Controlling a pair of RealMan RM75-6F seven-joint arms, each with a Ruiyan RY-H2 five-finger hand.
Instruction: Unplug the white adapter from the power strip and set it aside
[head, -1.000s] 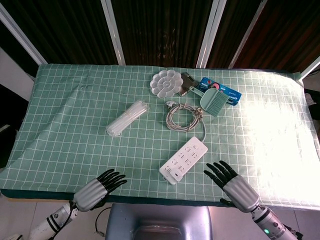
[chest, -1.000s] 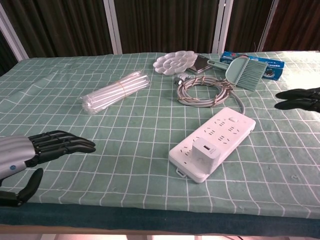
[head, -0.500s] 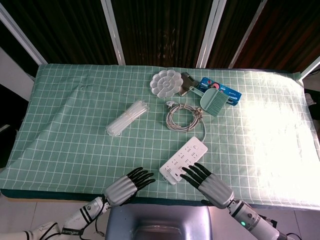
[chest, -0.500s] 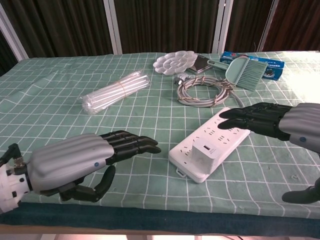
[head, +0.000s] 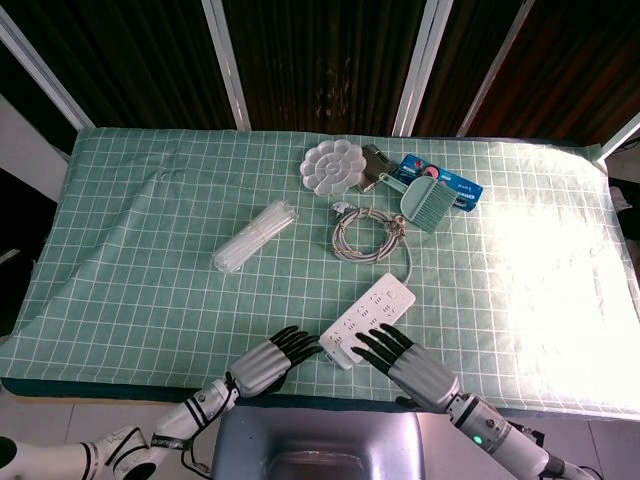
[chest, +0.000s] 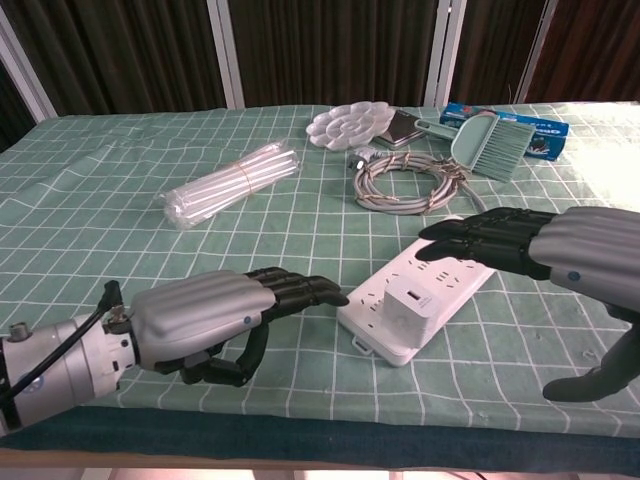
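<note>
Head view: the white power strip (head: 368, 320) lies diagonally near the front edge of the green checked tablecloth (head: 150, 280), with the left hand (head: 270, 358) just beside its near end and the right hand (head: 405, 360) reaching over its near half, both with fingers extended and holding nothing. Chest view: the white adapter (chest: 412, 305) stands plugged into the near end of the power strip (chest: 425, 285); the left hand (chest: 215, 310) lies flat, fingertips close to that end, while the right hand (chest: 530, 245) hovers open above the far half, its thumb hanging apart below.
</note>
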